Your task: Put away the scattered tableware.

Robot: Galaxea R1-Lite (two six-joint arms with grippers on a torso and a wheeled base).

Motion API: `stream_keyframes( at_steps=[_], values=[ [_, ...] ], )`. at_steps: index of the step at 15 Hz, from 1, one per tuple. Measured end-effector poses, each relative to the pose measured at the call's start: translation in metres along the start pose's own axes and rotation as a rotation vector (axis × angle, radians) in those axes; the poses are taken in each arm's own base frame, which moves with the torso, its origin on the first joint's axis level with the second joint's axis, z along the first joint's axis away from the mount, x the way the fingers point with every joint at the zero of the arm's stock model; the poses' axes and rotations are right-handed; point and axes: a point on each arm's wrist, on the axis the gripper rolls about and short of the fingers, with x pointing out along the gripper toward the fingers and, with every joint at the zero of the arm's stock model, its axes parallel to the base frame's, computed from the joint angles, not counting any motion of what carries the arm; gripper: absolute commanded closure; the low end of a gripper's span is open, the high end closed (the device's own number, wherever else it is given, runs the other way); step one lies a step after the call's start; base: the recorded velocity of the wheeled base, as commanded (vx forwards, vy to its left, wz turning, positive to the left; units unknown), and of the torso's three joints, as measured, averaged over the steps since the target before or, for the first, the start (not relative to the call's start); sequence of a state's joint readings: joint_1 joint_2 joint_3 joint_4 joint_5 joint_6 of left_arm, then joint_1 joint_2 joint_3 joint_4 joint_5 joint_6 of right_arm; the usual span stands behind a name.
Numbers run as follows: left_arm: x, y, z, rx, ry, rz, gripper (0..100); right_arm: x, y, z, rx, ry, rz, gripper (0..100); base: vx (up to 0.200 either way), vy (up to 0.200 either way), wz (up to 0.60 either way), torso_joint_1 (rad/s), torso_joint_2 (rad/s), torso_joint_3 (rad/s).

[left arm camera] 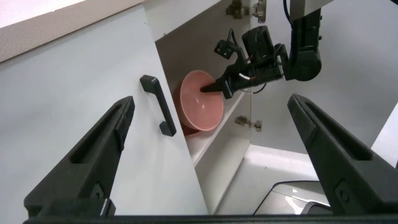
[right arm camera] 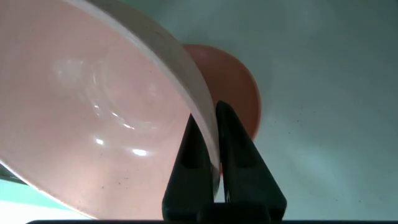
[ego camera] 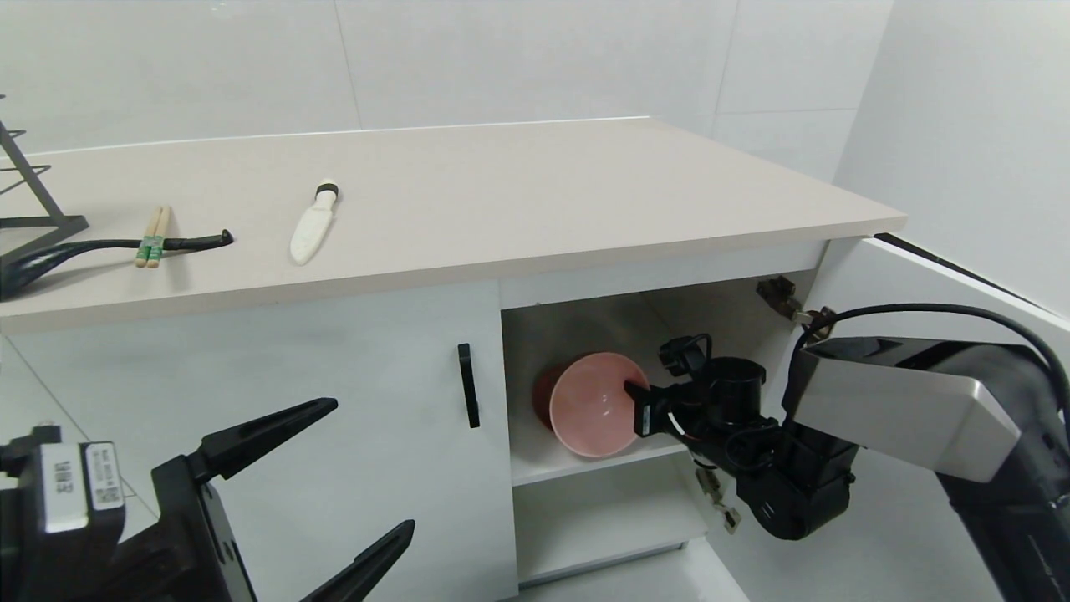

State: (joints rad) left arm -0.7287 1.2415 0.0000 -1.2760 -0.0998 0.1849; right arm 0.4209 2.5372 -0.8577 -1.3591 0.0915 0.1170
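Inside the open cupboard, a pink bowl (ego camera: 592, 405) is held on its edge over the shelf (ego camera: 585, 462), with my right gripper (ego camera: 633, 390) shut on its rim. The rim is pinched between the fingers (right arm camera: 239, 146) in the right wrist view, and a darker pink thing (right arm camera: 233, 87) sits behind the pink bowl (right arm camera: 93, 118). On the countertop (ego camera: 518, 192) lie a white knife (ego camera: 313, 225), a pair of chopsticks (ego camera: 153, 237) and a black ladle (ego camera: 100, 248). My left gripper (ego camera: 351, 485) hangs open, low in front of the closed left door. The left wrist view shows the bowl (left arm camera: 202, 102) too.
The cupboard's right door (ego camera: 945, 276) stands swung open beside my right arm. The closed left door carries a black handle (ego camera: 468, 385). A black wire rack (ego camera: 29, 201) stands at the countertop's left end. A lower cupboard compartment (ego camera: 602, 518) lies under the shelf.
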Motion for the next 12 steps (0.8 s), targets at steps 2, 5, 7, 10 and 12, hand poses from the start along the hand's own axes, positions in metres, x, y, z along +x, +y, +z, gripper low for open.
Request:
stream_keyframes(
  at_steps=[2,5,7,10,12],
  values=[
    [0.000,0.000,-0.001,-0.001,0.011,-0.001,0,0.002,-0.004,-0.004,-0.014,0.006,-0.010,0,0.000,0.000,0.00,0.000,0.00,0.000],
    [0.001,0.000,-0.002,0.000,0.013,0.000,0,0.005,-0.006,-0.004,-0.017,-0.005,-0.012,0,0.000,0.000,0.00,0.000,0.00,0.000],
    [0.001,0.000,-0.002,0.000,0.013,0.001,0,0.007,-0.004,-0.002,-0.019,-0.015,-0.008,0,0.000,0.000,0.00,0.000,0.00,0.000],
    [0.001,0.000,-0.002,0.001,0.013,0.002,0,0.007,-0.001,0.003,-0.025,-0.053,0.005,0,0.000,0.000,0.00,0.000,0.00,0.000],
    [0.001,0.000,-0.002,0.001,0.013,0.002,0,0.004,0.002,0.006,-0.041,-0.063,0.015,0,0.000,0.000,0.00,0.000,0.00,0.000]
  ],
)
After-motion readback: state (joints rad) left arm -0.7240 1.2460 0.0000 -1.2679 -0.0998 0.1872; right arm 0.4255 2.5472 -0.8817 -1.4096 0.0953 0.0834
